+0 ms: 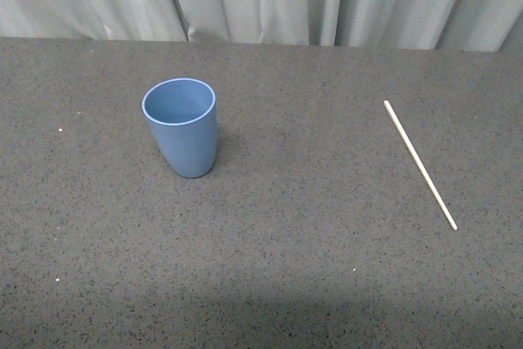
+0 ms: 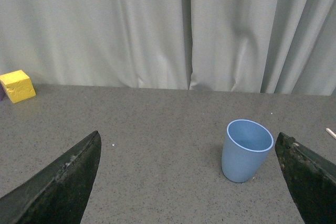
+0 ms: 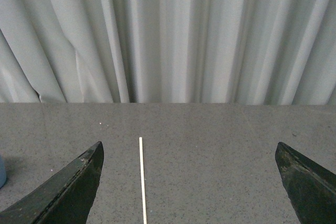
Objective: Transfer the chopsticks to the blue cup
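One light-blue plastic tumbler point(image 2: 247, 153) stands upright ahead of the left gripper point(image 2: 187, 134), whose jaws are wide apart. One thin off-white chopstick point(image 3: 142, 182) lies flat ahead of the right gripper point(image 3: 189, 144), likewise spread, empty.

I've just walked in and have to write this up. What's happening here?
Nothing is being handled yet. The blue cup stands upright and empty on the grey table, on the robot's left side. The chopstick lies flat on the table to the right, well apart from the cup. Both claws are open and hold nothing: the left claw faces the cup, the right claw faces the chopstick.
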Tool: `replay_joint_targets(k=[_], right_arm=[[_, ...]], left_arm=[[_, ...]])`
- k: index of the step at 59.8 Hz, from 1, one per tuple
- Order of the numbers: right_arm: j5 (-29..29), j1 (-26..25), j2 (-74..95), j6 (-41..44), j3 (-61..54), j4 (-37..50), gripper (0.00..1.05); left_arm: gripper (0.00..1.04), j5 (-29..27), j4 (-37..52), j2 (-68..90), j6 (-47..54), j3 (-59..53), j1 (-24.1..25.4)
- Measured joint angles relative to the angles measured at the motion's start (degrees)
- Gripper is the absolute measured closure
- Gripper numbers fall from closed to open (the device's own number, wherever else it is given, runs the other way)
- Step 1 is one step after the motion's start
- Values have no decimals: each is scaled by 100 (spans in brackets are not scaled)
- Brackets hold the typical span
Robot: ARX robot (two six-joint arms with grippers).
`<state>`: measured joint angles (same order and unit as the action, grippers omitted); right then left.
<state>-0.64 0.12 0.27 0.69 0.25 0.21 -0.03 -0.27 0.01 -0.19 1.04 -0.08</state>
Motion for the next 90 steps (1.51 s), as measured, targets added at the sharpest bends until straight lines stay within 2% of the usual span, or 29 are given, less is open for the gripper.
replay_joint_targets(k=[4, 7, 13, 16, 21, 29, 49, 65, 90], right_arm=[[-1038, 332, 267, 763, 0, 553, 9], [-1257, 402, 634, 1198, 13, 892, 9], [-796, 173, 2243, 1504, 232, 1716, 9], [-271, 11, 3547, 1401, 643, 2057, 9], [332, -72, 4966, 1292, 1237, 2083, 9], [863, -70, 6940, 1108, 2323, 1425, 9], [1005, 98, 10264, 396, 4927, -343, 9], [964, 164, 11540, 221, 5908, -634, 9], [922, 413, 12570, 262, 7031, -1193, 9]], left_arm=[[7, 0, 0, 0, 0, 0, 0], [7, -4, 0, 0, 0, 0, 0], [7, 2, 0, 0, 0, 0, 0], [7, 2, 0, 0, 0, 0, 0], [7, 2, 0, 0, 0, 0, 0], [7, 0, 0, 0, 0, 0, 0], [7, 2, 0, 0, 0, 0, 0], [7, 2, 2, 0, 0, 0, 0], [7, 2, 0, 0, 0, 0, 0]])
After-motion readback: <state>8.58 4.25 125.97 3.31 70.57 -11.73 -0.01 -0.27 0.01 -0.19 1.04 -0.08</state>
